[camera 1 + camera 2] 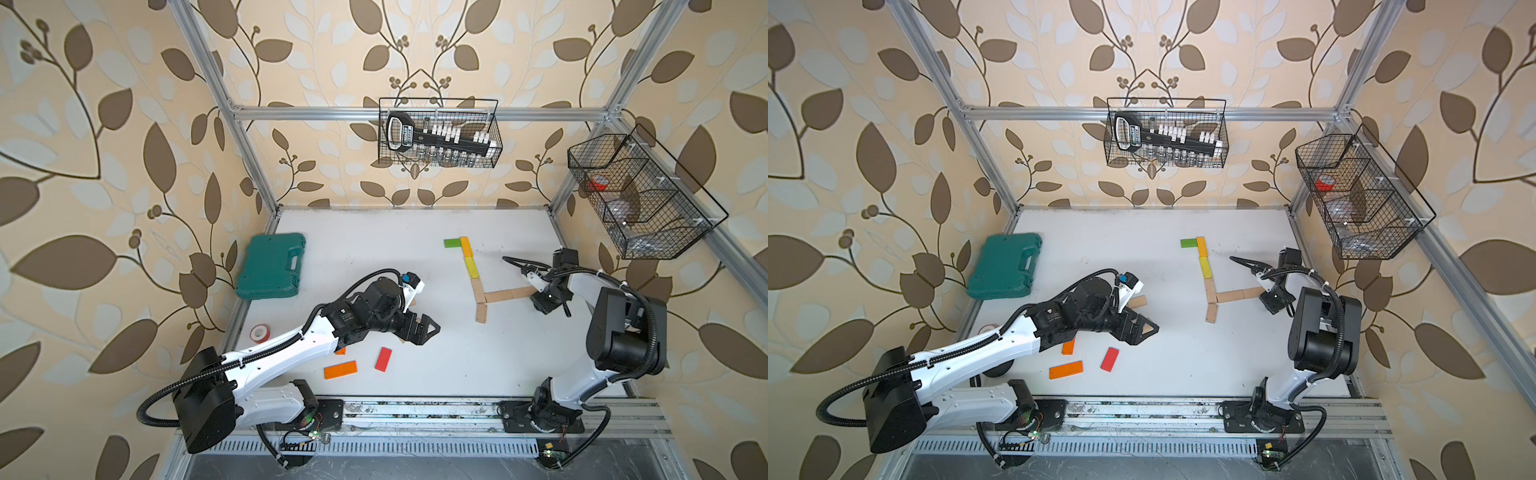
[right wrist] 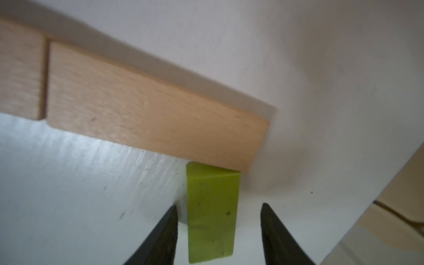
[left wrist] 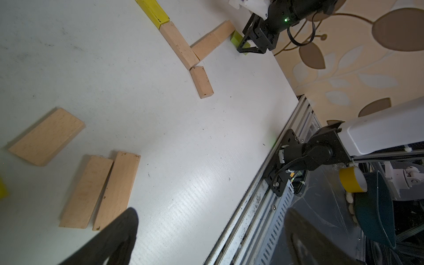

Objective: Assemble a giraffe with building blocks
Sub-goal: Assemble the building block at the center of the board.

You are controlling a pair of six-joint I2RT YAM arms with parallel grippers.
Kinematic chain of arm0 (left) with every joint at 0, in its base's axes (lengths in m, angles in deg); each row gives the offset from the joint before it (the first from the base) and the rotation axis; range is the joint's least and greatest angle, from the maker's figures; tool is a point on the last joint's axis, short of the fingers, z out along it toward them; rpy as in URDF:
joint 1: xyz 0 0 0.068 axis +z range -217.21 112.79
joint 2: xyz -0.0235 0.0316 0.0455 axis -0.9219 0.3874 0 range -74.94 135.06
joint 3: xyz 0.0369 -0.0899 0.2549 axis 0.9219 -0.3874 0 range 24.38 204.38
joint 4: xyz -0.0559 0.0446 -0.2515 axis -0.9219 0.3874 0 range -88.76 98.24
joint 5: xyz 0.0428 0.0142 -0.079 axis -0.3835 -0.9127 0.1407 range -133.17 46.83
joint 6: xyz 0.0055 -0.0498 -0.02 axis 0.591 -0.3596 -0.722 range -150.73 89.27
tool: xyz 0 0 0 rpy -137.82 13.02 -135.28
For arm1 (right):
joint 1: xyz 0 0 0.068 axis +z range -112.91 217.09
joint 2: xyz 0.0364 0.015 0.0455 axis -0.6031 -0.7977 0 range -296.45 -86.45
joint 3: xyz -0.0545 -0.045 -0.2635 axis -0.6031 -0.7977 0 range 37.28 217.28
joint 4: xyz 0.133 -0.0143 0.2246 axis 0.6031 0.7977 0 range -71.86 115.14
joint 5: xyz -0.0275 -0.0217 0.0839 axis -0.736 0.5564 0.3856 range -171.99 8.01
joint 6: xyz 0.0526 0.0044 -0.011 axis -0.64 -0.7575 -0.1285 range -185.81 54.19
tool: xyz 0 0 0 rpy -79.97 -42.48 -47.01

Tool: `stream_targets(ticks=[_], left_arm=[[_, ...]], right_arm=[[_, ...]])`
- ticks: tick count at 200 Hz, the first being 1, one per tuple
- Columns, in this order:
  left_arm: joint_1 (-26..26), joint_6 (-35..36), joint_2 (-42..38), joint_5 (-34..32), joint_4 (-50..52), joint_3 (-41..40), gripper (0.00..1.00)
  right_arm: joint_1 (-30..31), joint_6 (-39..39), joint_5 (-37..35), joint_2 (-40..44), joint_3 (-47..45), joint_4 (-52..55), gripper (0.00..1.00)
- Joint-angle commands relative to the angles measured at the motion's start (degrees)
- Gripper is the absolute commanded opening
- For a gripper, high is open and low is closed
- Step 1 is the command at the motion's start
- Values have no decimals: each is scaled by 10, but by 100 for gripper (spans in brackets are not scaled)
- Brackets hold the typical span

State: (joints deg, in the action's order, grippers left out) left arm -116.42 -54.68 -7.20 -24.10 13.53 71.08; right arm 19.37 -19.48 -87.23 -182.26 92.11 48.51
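lime-green block (image 2: 212, 213) touches the beige plank row (image 2: 146, 114) by its end, and the right gripper (image 2: 218, 206) straddles it, fingers (image 2: 160, 236) parted, clear on both sides. well apart from that row, the left gripper (image 1: 428, 328) hovers over loose beige planks (image 3: 101, 190), fingers (image 3: 119, 234) spread wide.

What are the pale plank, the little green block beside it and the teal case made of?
Pale plank: looks like bare, unpainted wood; fine grain lines and small specks show.
Green block: probably wood under matte yellow-green paint; opaque, slightly scuffed, no grain visible.
Teal case: apparently moulded plastic, with a smooth sheen and a built-in handle.
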Motion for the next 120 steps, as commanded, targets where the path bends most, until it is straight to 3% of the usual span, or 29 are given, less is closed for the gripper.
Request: stream_targets(ticks=[1, 71, 112, 120], left_arm=[[-3, 13, -17, 5, -10, 2, 99], [-3, 3, -27, -1, 10, 10, 99], [-3, -9, -53, -32, 55, 24, 99], [-3, -11, -57, -41, 67, 29, 99]], right_arm=[[3, -1, 21, -2, -3, 27, 60], [66, -61, 5, 55, 89, 24, 65], [134, -191, -12, 94, 199, 37, 66], [146, -224, -9, 103, 218, 41, 73]])
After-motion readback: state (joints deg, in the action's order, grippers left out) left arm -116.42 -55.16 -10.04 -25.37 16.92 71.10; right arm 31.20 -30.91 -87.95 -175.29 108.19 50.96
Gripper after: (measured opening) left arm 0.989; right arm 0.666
